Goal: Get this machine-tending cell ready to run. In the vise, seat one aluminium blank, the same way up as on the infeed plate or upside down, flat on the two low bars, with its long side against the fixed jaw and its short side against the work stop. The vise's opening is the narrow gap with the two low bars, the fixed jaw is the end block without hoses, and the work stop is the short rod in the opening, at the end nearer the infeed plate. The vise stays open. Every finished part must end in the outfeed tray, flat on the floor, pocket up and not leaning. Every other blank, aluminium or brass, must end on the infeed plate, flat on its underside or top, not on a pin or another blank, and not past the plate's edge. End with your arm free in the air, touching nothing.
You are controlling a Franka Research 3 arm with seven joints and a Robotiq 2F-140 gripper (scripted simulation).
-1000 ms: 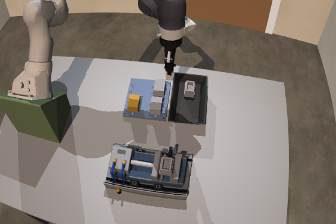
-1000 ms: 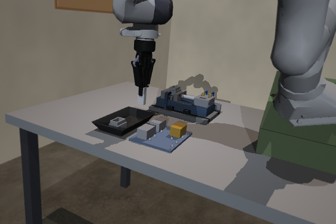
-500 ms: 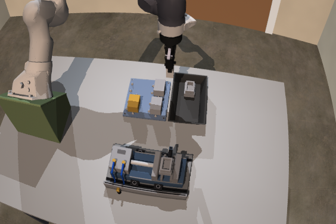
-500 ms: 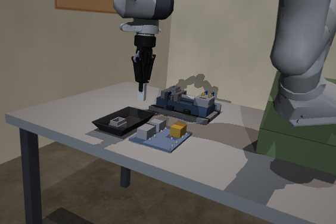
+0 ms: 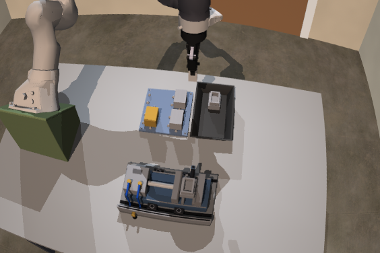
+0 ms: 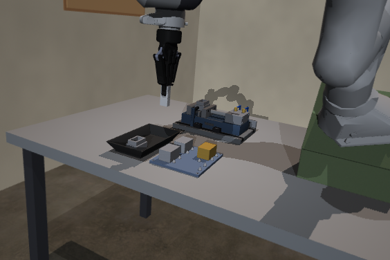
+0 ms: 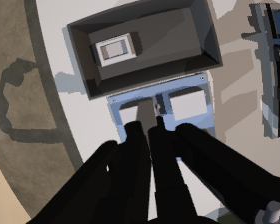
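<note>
My gripper [image 5: 192, 75] [image 6: 165, 99] [image 7: 148, 113] is shut on an aluminium blank. It hangs high over the far side of the table, above the gap between the blue infeed plate [image 5: 162, 102] [image 6: 187, 165] [image 7: 120, 112] and the dark outfeed tray [image 5: 210, 126] [image 6: 155, 136] [image 7: 171, 36]. Two aluminium blanks [image 5: 180, 98] [image 5: 176, 119] and a brass blank [image 5: 151, 116] [image 6: 207, 150] lie flat on the plate. A finished part [image 5: 214, 100] [image 6: 137, 140] [image 7: 114, 50] sits pocket up in the tray. Another pocketed part [image 5: 188, 186] sits in the vise [image 5: 162, 200] [image 6: 214, 120] near the jaw without hoses.
The robot base stands on a green pedestal [image 5: 44, 129] [image 6: 339, 164] at the table's left end. The vise's blue hoses [image 5: 129, 191] are at its left end. The table edge lies just behind the plate and tray.
</note>
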